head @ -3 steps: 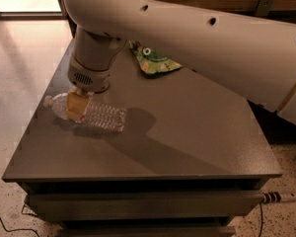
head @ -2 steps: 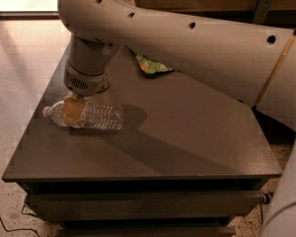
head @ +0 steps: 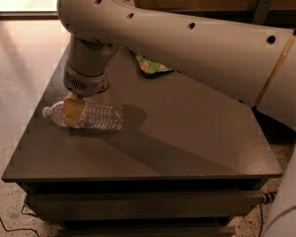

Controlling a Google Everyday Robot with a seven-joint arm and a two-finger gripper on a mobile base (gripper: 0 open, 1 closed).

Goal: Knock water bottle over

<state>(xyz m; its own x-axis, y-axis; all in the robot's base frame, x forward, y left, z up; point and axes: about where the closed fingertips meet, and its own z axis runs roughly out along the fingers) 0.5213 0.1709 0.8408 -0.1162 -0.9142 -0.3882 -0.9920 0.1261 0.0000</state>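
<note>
The water bottle (head: pixel 96 116) is a clear ribbed plastic bottle. It lies on its side on the dark table (head: pixel 187 142) near the left edge, with its cap end (head: pixel 46 112) pointing left. My gripper (head: pixel 73 110) hangs down at a tilt from the big white arm (head: pixel 187 43) and sits right over the bottle's neck end. Its yellowish fingertip pad (head: pixel 72 112) overlaps the bottle. The bottle's label is not visible.
A green and yellow crumpled bag (head: pixel 150 64) lies at the back of the table, partly hidden behind the arm. The table's left edge is close to the bottle's cap. Tiled floor (head: pixel 19 58) lies to the left. A drawer front runs under the tabletop.
The arm has swung so more of it fills the right side. The gripper stays over the lying bottle, which has shifted slightly and settled flat.
</note>
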